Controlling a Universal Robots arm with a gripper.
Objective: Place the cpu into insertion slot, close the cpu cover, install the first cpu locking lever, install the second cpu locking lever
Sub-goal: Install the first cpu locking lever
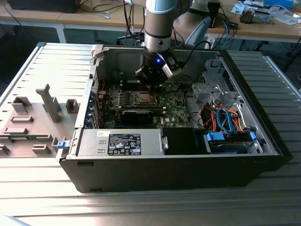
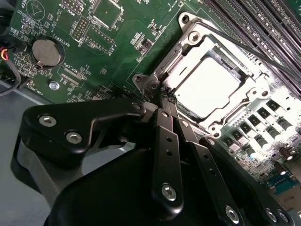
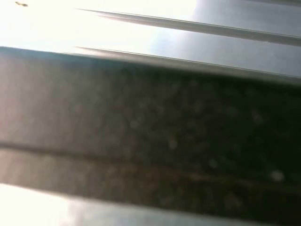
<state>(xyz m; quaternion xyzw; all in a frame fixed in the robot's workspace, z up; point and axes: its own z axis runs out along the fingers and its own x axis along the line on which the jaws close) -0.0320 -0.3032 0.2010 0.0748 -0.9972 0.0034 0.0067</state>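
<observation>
Your gripper (image 2: 165,101) has its two black fingers (image 2: 165,155) pressed together at the tips, and it looks like nothing is held between them. The tips sit right at the corner of the insertion slot (image 2: 214,80), close to the small screws and hinge there. The cpu (image 2: 207,87) already lies flat in the slot, its bright silver face showing through the middle hole of the cpu cover (image 2: 235,101), which looks down over it. In the exterior view the gripper (image 1: 151,81) hangs low inside the open computer case (image 1: 188,165), just over the slot (image 1: 142,99). Here is what could go wrong — the tips are so near the slot's edge that a small slip sideways could scrape the green board (image 2: 66,28) or bump the tiny parts beside it. A thin metal lever (image 2: 244,49) runs along the far side of the cover; if it is pushed from a bad angle, it may spring away. A hard push down could hurt the chip — so go gently.
</observation>
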